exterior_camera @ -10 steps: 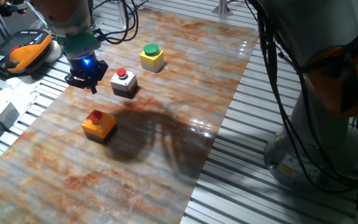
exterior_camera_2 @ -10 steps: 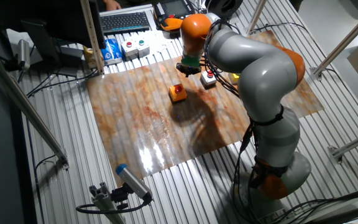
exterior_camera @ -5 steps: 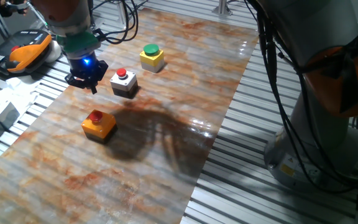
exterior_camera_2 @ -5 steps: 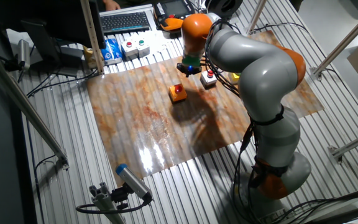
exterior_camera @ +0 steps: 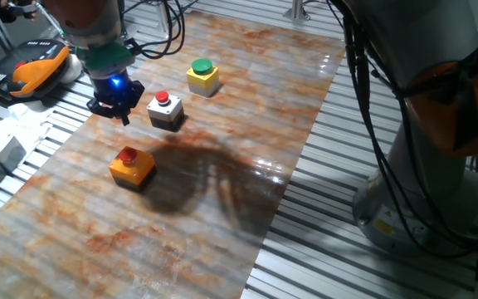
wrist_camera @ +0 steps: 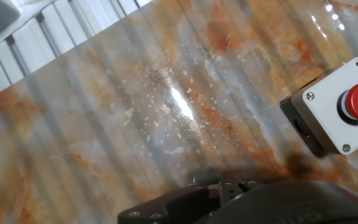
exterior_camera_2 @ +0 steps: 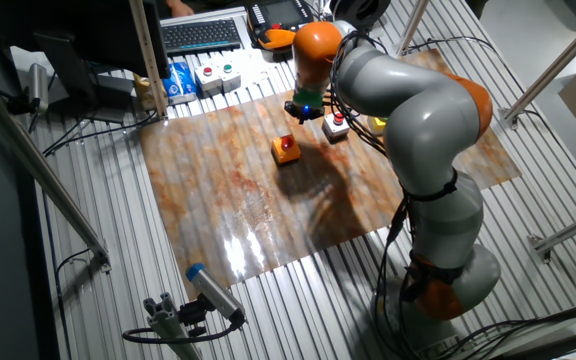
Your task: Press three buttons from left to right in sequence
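Nothing has moved over the last second: the gripper (exterior_camera: 116, 106), fingers shut, still hovers at nine o'clock of the grey-white button box (exterior_camera: 165, 111), pressing nothing.

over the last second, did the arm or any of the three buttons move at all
Nothing has visibly changed. The gripper hangs in the same spot beside the grey-white box with the red cap, over the marbled board. The yellow box with the green cap and the orange box with the red cap sit where they were, and no cap is being pressed.
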Controlling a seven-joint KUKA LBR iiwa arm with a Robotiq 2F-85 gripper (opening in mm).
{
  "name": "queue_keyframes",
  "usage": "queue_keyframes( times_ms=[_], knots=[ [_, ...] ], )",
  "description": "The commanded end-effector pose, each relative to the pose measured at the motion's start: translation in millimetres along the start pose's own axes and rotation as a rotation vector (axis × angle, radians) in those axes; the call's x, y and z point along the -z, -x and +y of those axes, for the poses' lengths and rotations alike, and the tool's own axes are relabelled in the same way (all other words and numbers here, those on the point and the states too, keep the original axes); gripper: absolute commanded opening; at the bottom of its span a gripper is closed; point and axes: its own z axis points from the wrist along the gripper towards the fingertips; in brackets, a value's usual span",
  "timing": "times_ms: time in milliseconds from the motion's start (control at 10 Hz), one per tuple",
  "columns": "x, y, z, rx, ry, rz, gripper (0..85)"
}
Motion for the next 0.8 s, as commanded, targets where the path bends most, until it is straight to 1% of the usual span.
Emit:
queue_keyframes(
  times_ms=[0,200,300,400,700],
  knots=[
    [-0.2,-0.1,0.1,0.000,0.000,0.011,0.0],
    [-0.2,-0.1,0.1,0.011,0.025,0.051,0.0],
    [-0.2,-0.1,0.1,0.014,0.033,0.068,0.0],
    [-0.2,-0.1,0.1,0.010,0.039,0.077,0.0],
    [-0.2,-0.1,0.1,0.015,0.008,0.079,0.0]
  ],
)
